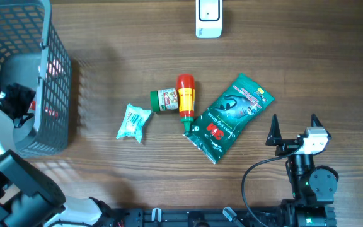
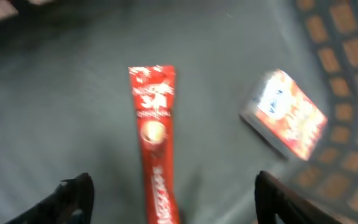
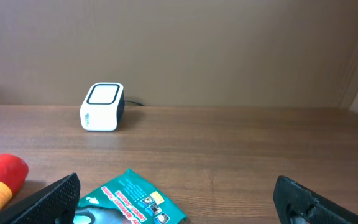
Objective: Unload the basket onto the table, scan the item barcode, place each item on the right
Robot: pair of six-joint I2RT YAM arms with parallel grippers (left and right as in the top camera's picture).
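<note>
A long red stick sachet (image 2: 154, 155), its print blurred, perhaps instant coffee, lies flat on the floor of the grey plastic mesh basket (image 1: 58, 94). A small red-and-white box (image 2: 288, 115) lies beside it. The left gripper (image 2: 176, 202) hovers over the sachet, fingers apart, gripping nothing. Well right of the basket sit the white boxy barcode scanner (image 1: 208, 17) and the right gripper (image 1: 293, 129), its fingers spread wide and empty.

Open wooden surface (image 1: 333, 63) runs ahead of the right claw (image 1: 293, 123) and across to the white scanner (image 1: 208, 19), while the green packet (image 1: 229, 116), red bottle (image 1: 186, 94) and small jar (image 1: 164, 99) crowd the middle, and the mesh basket (image 1: 55, 107) hems in the left claw (image 2: 176, 199) above a red sachet (image 2: 153, 124) and small box (image 2: 284, 115).
</note>
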